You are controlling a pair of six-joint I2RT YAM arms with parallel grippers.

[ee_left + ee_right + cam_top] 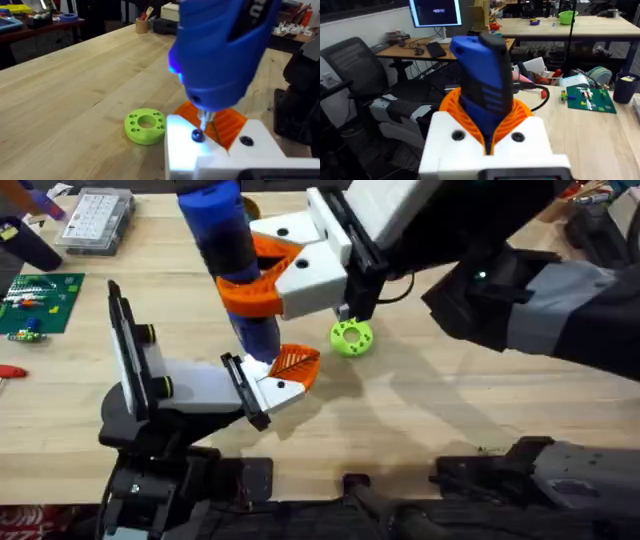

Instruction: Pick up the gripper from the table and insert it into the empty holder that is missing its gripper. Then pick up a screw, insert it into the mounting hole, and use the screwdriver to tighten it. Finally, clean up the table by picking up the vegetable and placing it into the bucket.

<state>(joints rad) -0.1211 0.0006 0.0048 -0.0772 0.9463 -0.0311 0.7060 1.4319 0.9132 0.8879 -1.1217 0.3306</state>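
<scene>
- At the left, the white-and-black left arm is seen lying low over the worktop [480, 410], ending in a black plate. The left end effector [262, 388] is clenched.
- The holder [283, 390] is mounted on that plate, just left of centre.
- The gripper [296, 361] is found seated against the holder, so the insertion step is judged done.
- A screw [197, 135] is seen sitting in a hole on the holder's top face, so screw placement is also judged done.
- The screwdriver [222, 240] is held upright over the holder, and its thin metal tip is set on the screw head. Tightening is judged to be the step in hand. How far the screw is driven cannot be told.
- The right end effector [262, 275] is clenched around the screwdriver's barrel, with its orange pads [520, 112] pressed on both sides.
- To the right, a green ring [351, 337] is lying loose on the worktop, apart from the holder.
- The clean-up, with the vegetable placed into the bucket, is judged still to be done.
</scene>
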